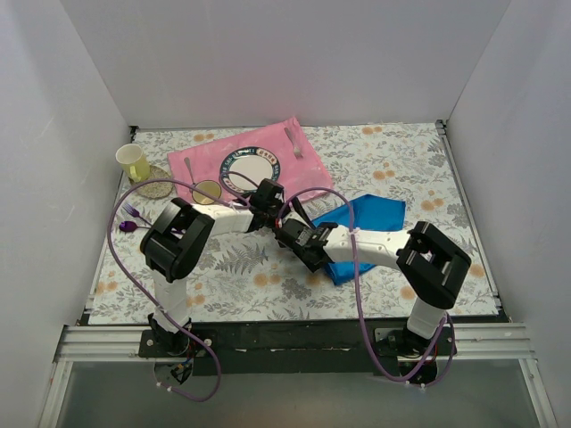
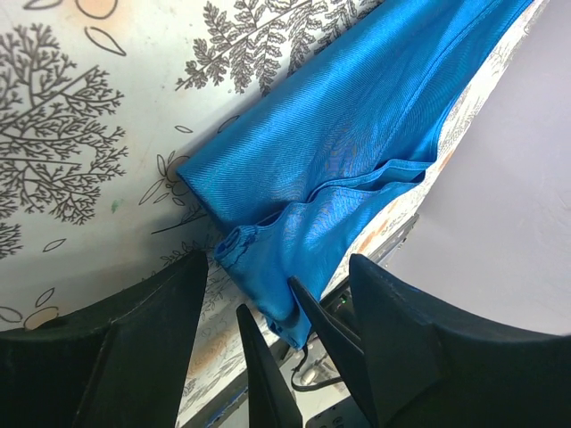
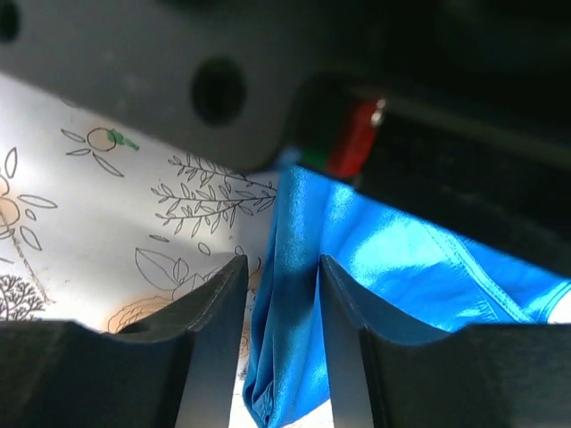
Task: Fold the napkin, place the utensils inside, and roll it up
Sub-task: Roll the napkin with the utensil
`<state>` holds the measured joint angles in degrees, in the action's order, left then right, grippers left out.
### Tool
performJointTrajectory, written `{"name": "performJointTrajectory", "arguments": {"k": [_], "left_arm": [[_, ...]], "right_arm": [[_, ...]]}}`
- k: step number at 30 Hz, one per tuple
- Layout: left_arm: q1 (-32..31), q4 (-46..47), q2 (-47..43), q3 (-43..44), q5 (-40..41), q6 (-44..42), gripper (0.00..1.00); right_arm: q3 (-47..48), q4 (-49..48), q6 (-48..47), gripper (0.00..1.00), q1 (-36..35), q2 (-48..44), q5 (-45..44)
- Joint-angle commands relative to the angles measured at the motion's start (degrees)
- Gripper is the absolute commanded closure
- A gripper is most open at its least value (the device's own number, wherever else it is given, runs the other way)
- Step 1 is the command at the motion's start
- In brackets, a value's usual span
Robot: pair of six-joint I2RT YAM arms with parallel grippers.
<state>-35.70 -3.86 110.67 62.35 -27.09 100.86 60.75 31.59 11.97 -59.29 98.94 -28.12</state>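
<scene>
Fold step: I have the right gripper [image 3: 280,294] part open around the napkin [image 1: 375,217] edge; left gripper [image 2: 277,308] fingers apart, a corner between them. Next, I judge: close both, lift together

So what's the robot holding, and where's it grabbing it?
The right end effector is part open around a bunched fold at the napkin's edge. The left end effector is open, holding nothing.

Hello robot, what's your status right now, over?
Left gripper open, facing the napkin. Right gripper part open around its end. Napkin doubled over, rumpled. Nothing blocking.
</scene>
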Motion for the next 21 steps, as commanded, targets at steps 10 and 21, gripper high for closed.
{"name": "performJointTrajectory", "arguments": {"k": [10, 21], "left_arm": [[1.69, -4.23, -2.65, -3.99, 3.36, -2.6, 0.27], [3.1, -4.58, -4.59, -4.95, 0.99, -3.83, 0.26]], "right_arm": [[-0.28, -1.1, 1.22, 0.69, -0.3, 2.4, -5.63], [-1.42, -2.68, 1.65, 0.91, -0.22, 2.84, -5.63]]}}
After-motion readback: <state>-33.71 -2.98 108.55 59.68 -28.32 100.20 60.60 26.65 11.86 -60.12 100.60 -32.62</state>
